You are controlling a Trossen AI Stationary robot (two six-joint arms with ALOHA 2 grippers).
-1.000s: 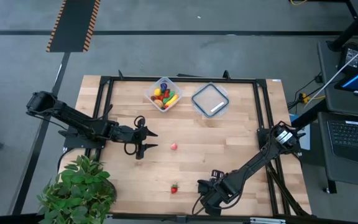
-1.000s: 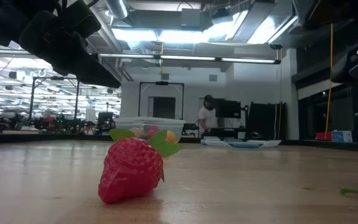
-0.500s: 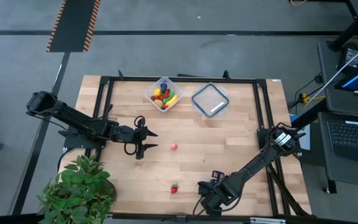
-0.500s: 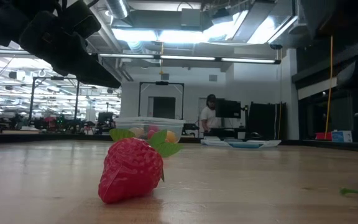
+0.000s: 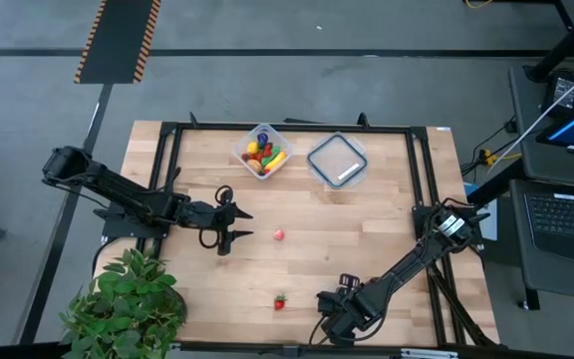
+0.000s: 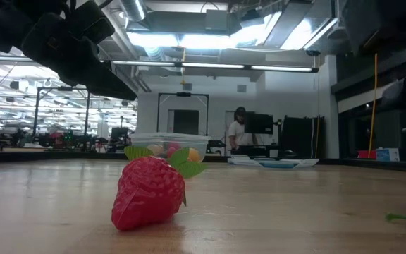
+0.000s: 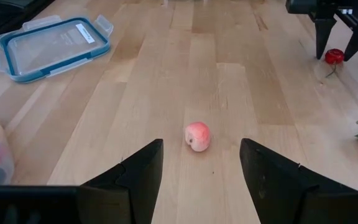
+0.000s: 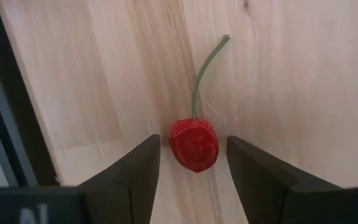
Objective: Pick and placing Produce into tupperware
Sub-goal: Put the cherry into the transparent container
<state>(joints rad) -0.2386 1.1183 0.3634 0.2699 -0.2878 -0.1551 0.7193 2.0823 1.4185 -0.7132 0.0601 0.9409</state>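
Observation:
The clear tupperware (image 5: 262,150) stands near the table's far edge with several coloured produce pieces in it. Three pieces lie loose on the wood: a pink round fruit (image 7: 197,136) (image 5: 278,235), a red strawberry (image 5: 280,301) (image 6: 150,192) and a red cherry (image 8: 194,144) with a green stem. My right gripper (image 8: 194,168) (image 5: 325,324) is open at the near edge, pointing down, with a finger on either side of the cherry and a small gap at each side. My left gripper (image 7: 201,180) (image 5: 247,225) is open and slants down, left of the pink fruit.
The flat lid (image 5: 337,160) (image 7: 55,46) with a white label lies right of the tupperware. The black table frame (image 8: 5,124) runs close beside the cherry at the near edge. A potted plant (image 5: 128,299) stands at the near left corner. A person (image 6: 237,130) stands in the room beyond.
The right arm has lowered slightly. Its gripper has stayed over the cherry. The left arm and all the produce have kept still.

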